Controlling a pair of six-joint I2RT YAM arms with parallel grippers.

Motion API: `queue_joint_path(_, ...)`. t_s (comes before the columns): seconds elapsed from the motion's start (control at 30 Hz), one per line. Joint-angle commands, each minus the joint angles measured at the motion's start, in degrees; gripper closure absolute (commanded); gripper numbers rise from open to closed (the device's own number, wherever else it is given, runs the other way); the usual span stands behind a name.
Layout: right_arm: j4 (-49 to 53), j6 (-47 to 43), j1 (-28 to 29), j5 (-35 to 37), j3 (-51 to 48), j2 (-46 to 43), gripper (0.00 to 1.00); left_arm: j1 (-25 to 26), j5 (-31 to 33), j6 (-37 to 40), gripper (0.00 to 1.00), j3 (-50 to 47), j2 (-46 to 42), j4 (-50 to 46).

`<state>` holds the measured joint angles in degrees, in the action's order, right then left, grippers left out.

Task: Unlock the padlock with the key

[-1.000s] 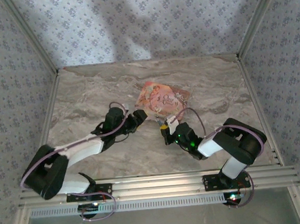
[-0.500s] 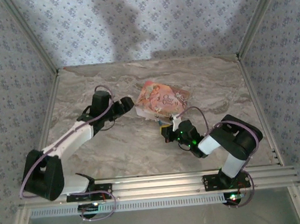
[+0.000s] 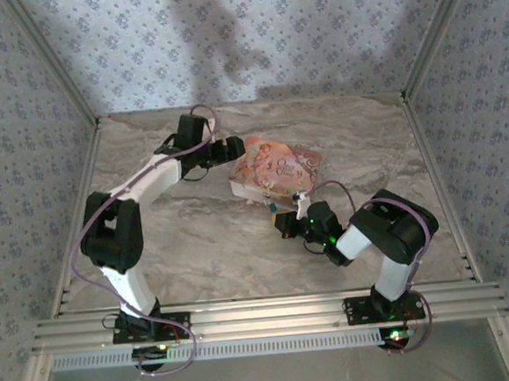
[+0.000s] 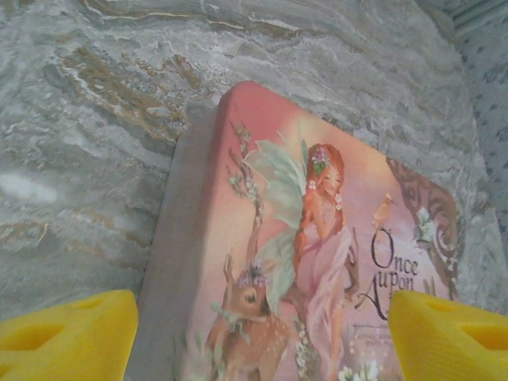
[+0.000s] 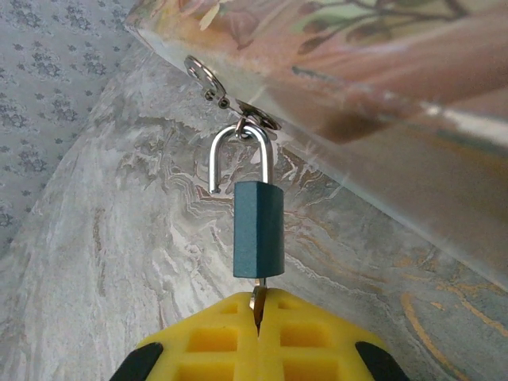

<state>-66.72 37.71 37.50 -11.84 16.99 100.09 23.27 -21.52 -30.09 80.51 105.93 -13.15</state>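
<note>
Pinching the key (image 5: 255, 305) below the padlock (image 5: 258, 228) is the right hand (image 5: 258, 316); left hand (image 4: 260, 333) gapes wide.

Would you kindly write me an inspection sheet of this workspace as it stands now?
Surface: marbled grey table.
Job's things: blue padlock hangs from a hasp on the pink box, one shackle leg free of the body; key in its keyhole.
Clutter: nothing seen.
Grippers: right gripper, fingers shut on the key; left gripper open over the box.
Cables: purple cable loops along each arm.
Surroundings: patterned walls; metal rail at the near edge.
</note>
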Motion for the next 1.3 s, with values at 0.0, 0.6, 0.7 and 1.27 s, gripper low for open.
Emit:
queue_joint_path(0.0, 2.75, 2.63, -1.00, 0.15, -0.57, 1.71, 0.99, -0.11, -2.44, 4.17, 0.18, 5.54, 4.88, -4.64)
queue_joint_path(0.6, 5.53, 3.76, -1.79, -0.30, -0.88, 1.63, 0.95, -0.07, 3.02, 4.78, 0.26, 12.02, 14.27, -10.00)
queue_joint_path(0.7, 5.68, 3.86, -1.89, 0.25, -1.68, 1.38, 0.87, -0.53, 3.24, 4.38, 0.27, 7.84, 12.52, -8.20)
queue_joint_path(1.27, 16.03, -2.83, -5.41, -3.21, -2.15, -11.61, 0.41, -0.50, 4.32, 0.90, 0.32, -7.58, 2.97, -2.30)
